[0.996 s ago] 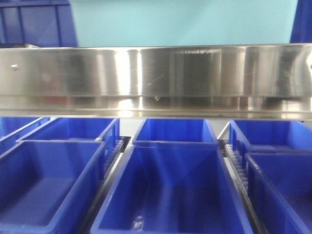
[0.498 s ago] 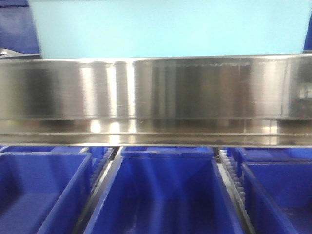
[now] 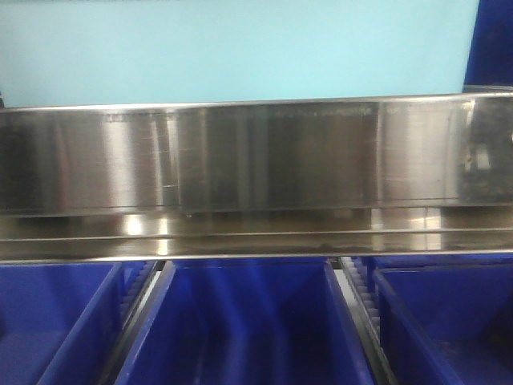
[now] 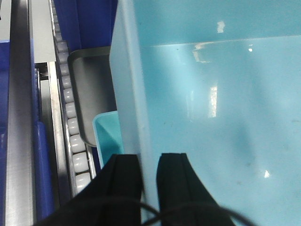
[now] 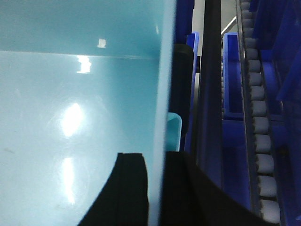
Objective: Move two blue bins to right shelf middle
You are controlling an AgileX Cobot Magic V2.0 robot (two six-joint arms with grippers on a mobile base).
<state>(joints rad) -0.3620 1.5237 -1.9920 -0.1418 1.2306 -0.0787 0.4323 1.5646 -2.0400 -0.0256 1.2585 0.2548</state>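
Observation:
A light blue bin [image 3: 240,48] fills the top of the front view, held up above a steel shelf rail [image 3: 256,160]. In the left wrist view my left gripper [image 4: 149,157] is shut on the bin's left wall [image 4: 131,94], one black finger outside and one inside. In the right wrist view my right gripper [image 5: 156,157] is shut on the bin's right wall [image 5: 162,94] the same way. The rim of a second light blue bin [image 4: 107,136] shows just outside the held wall, and again on the right side [image 5: 173,132].
Dark blue bins stand in a row under the rail: middle [image 3: 240,321], left [image 3: 48,321], right [image 3: 449,321]. Roller tracks run along both sides [image 4: 70,127] [image 5: 258,122]. A grey tray [image 4: 91,89] lies beyond the left wall.
The steel rail and the dark blue bins have sunk lower in the front view and slid left. The light blue bin now fills more of the top.

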